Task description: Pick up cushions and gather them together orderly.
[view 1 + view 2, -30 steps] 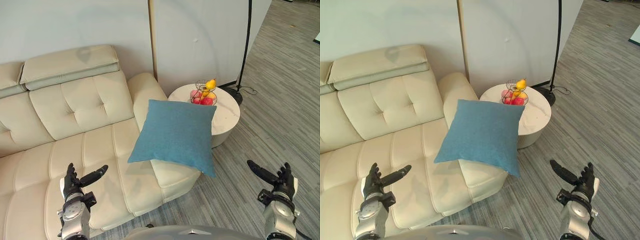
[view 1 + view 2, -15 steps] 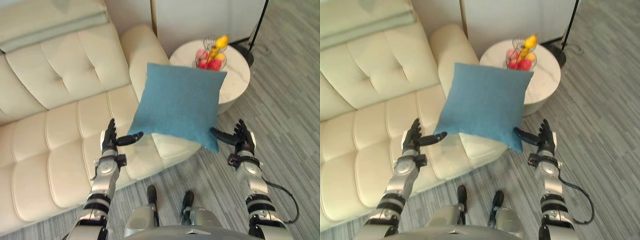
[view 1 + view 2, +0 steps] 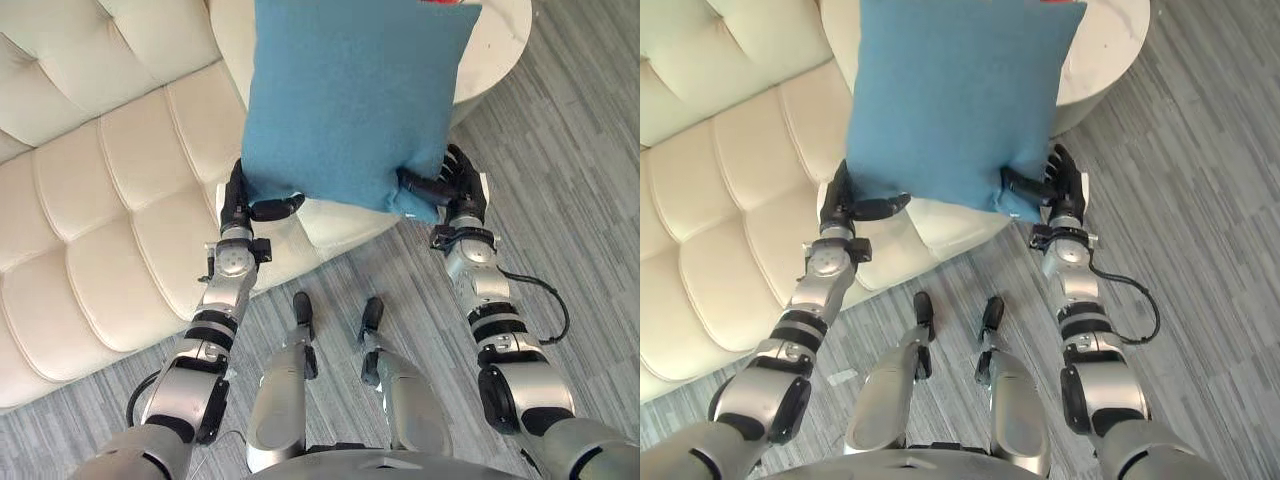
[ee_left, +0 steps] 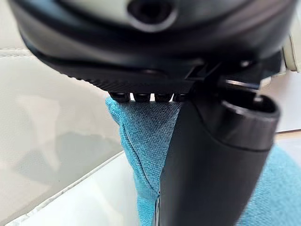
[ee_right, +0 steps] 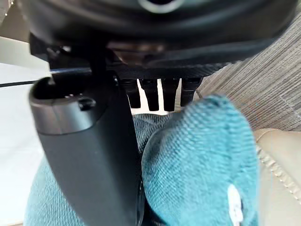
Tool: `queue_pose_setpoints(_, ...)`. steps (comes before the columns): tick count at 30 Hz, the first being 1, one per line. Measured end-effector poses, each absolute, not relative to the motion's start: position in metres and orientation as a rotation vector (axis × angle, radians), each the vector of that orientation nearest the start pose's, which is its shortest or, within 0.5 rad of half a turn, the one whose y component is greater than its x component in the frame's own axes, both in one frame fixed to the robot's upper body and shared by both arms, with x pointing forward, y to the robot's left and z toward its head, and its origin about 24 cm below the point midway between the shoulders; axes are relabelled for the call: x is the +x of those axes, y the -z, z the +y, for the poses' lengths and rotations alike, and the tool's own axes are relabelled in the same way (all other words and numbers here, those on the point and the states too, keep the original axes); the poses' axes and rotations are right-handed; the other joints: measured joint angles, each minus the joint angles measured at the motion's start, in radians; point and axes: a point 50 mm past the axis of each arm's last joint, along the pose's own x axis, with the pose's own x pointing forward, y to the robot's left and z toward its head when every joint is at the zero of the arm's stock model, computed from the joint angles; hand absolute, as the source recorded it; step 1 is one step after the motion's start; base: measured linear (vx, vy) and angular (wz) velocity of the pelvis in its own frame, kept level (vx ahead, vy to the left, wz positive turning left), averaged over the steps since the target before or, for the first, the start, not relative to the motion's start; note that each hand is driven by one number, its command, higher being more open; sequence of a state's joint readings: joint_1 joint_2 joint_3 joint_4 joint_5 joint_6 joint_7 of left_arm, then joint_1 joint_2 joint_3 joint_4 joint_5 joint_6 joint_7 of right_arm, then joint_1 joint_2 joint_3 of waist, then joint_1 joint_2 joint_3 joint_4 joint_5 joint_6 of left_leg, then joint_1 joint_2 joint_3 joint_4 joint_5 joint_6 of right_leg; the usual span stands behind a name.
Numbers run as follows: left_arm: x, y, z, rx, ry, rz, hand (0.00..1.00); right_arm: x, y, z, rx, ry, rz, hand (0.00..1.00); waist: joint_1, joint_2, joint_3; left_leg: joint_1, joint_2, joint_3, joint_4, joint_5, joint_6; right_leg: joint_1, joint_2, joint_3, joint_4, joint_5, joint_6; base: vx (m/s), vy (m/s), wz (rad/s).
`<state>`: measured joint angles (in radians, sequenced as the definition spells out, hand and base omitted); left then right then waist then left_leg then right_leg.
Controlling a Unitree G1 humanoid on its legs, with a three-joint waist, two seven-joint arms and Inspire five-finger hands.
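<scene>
A blue square cushion (image 3: 350, 100) is held up at the arm of the cream sofa (image 3: 100, 150). My left hand (image 3: 240, 205) is at its lower left corner, and in the left wrist view the thumb (image 4: 211, 165) presses on the blue cloth (image 4: 136, 127) with the fingers behind it. My right hand (image 3: 460, 185) holds the lower right corner. There its thumb (image 5: 89, 155) lies on the front of the cushion (image 5: 202, 160), and the fingers sit behind. Both hands pinch the cushion's bottom edge.
A round white side table (image 3: 500, 40) stands just behind the cushion, at the sofa's end. Grey striped carpet (image 3: 580, 200) spreads to the right and in front. The sofa seat (image 3: 150, 230) lies to the left of the cushion.
The camera has tilted down and closer. Both hands came in from open, apart positions to the cushion's lower corners and closed on them.
</scene>
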<state>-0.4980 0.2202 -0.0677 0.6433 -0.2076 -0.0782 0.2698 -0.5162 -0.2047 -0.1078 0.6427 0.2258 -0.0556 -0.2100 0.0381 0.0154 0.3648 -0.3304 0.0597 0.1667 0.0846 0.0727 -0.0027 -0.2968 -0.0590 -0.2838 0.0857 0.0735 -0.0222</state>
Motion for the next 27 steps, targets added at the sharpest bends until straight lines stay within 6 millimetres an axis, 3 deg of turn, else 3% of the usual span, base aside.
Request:
queue_pose_setpoints(6, 0.359, -0.078, 0.178, 0.095, -0.208, -0.008, 0.0, 0.368, -0.098, -0.188, 0.067, 0.227, -0.05, 0.0, 0.003, 0.006, 0.047, -0.075, 0.017, 0.011, 0.031, 0.011, 0.003, -0.07, 0.014, 0.016, 0.001, 0.03, -0.014, -0.07, -0.015, -0.09)
queue_pose_setpoints(11, 0.362, -0.089, 0.175, 0.07, -0.214, -0.044, 0.0, 0.369, -0.103, -0.182, 0.085, 0.215, -0.083, 0.0, 0.004, 0.008, 0.048, -0.08, 0.019, 0.001, 0.024, 0.019, 0.001, -0.074, 0.017, 0.011, 0.001, 0.03, -0.014, 0.0, -0.013, 0.04)
queue_pose_setpoints(17, 0.361, -0.108, 0.157, 0.025, -0.161, -0.14, 0.0, 0.369, -0.114, -0.179, 0.117, 0.208, -0.132, 0.0, 0.007, 0.008, 0.048, -0.079, 0.015, -0.014, 0.013, 0.032, 0.0, -0.073, 0.017, 0.006, 0.001, 0.03, -0.014, 0.04, -0.002, 0.06)
queue_pose_setpoints(21, 0.346, -0.103, 0.151, -0.025, -0.134, -0.158, 0.0, 0.354, -0.098, -0.181, 0.117, 0.208, -0.118, 0.0, 0.006, 0.009, 0.047, -0.016, 0.011, -0.02, -0.011, 0.031, -0.001, -0.015, 0.019, 0.032, -0.013, 0.027, -0.01, 0.05, 0.017, 0.03)
queue_pose_setpoints(24, 0.327, -0.088, 0.145, -0.059, -0.113, -0.138, 0.0, 0.336, -0.08, -0.181, 0.117, 0.201, -0.089, 0.0, 0.005, 0.008, 0.046, 0.031, 0.009, -0.02, -0.037, 0.031, -0.001, 0.027, 0.02, 0.036, -0.026, 0.02, -0.004, 0.04, 0.0, 0.0)
queue_pose_setpoints(27, 0.296, -0.052, 0.143, -0.092, -0.105, -0.039, 0.0, 0.306, -0.049, -0.181, 0.115, 0.192, -0.019, 0.0, 0.004, 0.008, 0.041, 0.109, 0.006, -0.02, -0.069, 0.027, -0.007, 0.096, 0.021, 0.036, -0.034, 0.0, 0.004, 0.04, -0.01, 0.03)
